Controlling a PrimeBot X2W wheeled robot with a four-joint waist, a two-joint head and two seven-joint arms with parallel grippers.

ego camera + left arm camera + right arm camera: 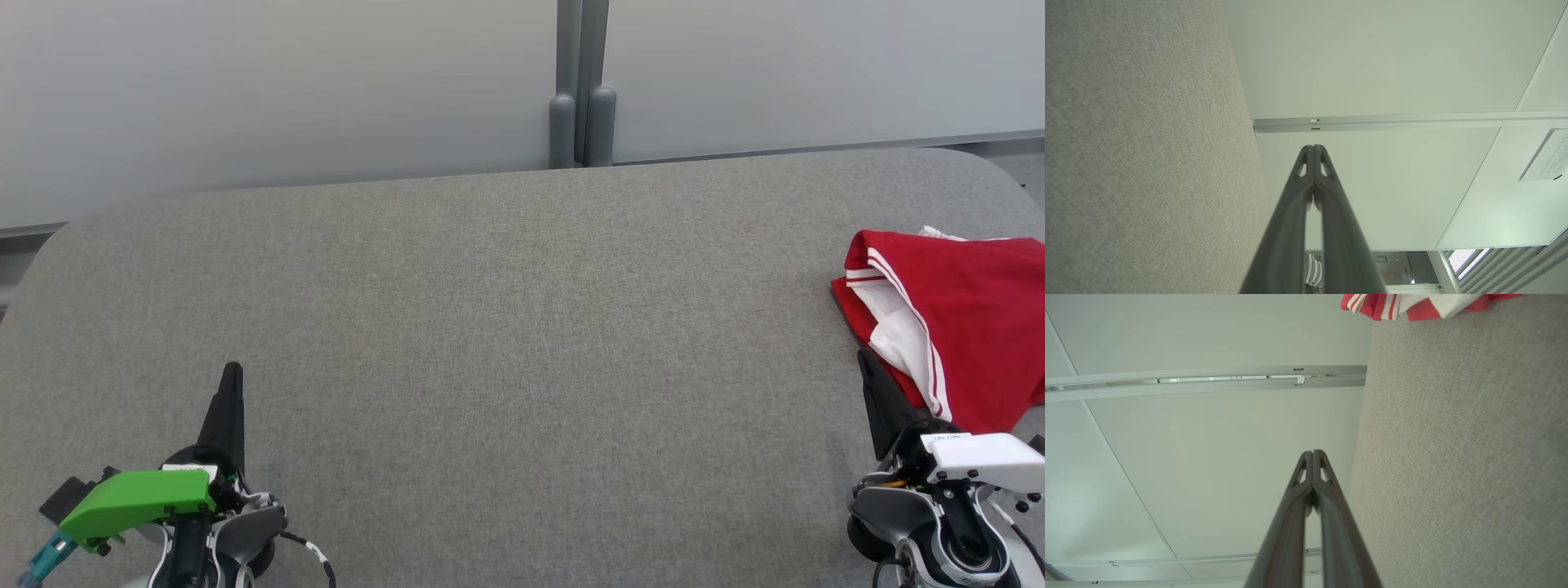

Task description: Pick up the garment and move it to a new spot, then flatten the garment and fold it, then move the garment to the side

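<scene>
A red garment [971, 318] with white panels and white stripes lies bunched at the right edge of the grey fabric table [506, 327]. Its edge also peeks in at the top of the right wrist view as red-and-white cloth [1412, 304]. My right gripper [862, 358] sits just in front of the garment's near corner, fingers shut with nothing between them [1312, 454]. Far from the cloth, at the lower left, my left gripper [233, 371] rests with its fingers [1312, 149] pressed together and nothing held.
Pale partition panels [286, 82] with a grey post [581, 90] run along the table's far edge. The table's rounded corners fall away at the far left and far right. A wide stretch of bare grey fabric lies between the two grippers.
</scene>
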